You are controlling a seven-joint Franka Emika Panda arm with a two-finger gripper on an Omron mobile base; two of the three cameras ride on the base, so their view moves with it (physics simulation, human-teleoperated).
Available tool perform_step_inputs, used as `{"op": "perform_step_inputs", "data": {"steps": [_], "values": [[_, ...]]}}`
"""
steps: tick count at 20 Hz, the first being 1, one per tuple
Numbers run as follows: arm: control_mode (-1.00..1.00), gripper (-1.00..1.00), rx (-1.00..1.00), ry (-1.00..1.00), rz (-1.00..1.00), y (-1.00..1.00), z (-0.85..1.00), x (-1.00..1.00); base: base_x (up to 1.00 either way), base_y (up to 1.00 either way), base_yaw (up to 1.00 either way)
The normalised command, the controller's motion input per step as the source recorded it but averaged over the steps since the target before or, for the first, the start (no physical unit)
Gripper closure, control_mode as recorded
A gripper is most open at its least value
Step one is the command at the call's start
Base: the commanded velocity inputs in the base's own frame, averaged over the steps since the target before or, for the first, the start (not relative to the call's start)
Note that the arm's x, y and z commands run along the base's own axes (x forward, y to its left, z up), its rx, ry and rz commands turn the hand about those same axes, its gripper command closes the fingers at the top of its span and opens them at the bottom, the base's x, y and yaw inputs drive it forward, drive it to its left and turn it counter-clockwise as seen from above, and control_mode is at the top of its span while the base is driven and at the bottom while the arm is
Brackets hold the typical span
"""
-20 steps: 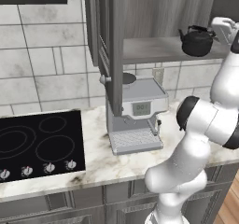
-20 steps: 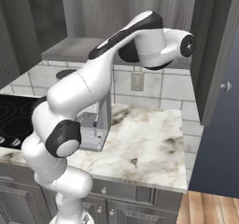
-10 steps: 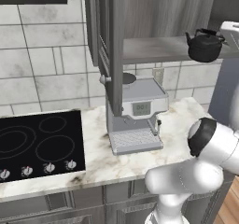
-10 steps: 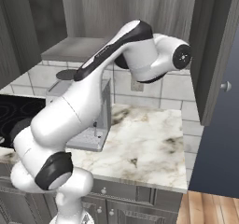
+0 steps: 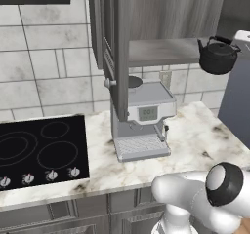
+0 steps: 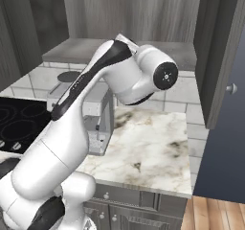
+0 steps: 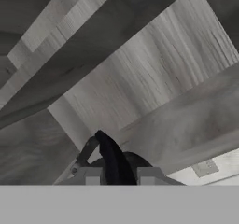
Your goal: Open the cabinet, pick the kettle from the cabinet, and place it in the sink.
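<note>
Kettle (image 5: 218, 56) is out of the cabinet (image 5: 161, 18) and hanging in the air just past the front edge of the inner shelf (image 5: 166, 50), so you're in the carry part of the job now. Your end effector (image 7: 113, 164) is clamped on the kettle's arched handle; in the hand view you can see the black arch running up between the two tips, which are drawn nearly together on it. Grabbing by the handle makes sense to me: the body hangs below, roughly upright with a slight tilt, and it swings less.

Both doors are swung wide, the left one (image 5: 117, 57) edge-on over the coffee machine (image 5: 141, 118) and the right one (image 6: 221, 56) with its knob (image 6: 231, 88) off to the side. That's what gives you a clear way out.

Mind that the kettle sits high above the marble worktop (image 6: 148, 152), with the coffee machine and the cooktop (image 5: 41, 147) off to your left. The sink isn't in any of these shots, so I'd guess you'll need to turn or drive before lowering anything.
</note>
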Motion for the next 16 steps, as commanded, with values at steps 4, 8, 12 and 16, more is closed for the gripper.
{"op": "perform_step_inputs", "data": {"steps": [4,8,12,16], "values": [[-1.00,1.00,0.00,0.00,-0.06,0.26,-0.06,-0.55,0.00,0.00,0.00],[-1.00,1.00,0.00,0.03,-0.02,0.25,-0.05,-0.55,0.00,0.00,0.00],[-1.00,1.00,0.00,0.07,0.00,0.20,-0.05,-0.53,0.00,0.00,0.00],[-1.00,1.00,0.00,0.13,0.00,0.18,-0.09,-0.49,0.00,0.00,0.00]]}}
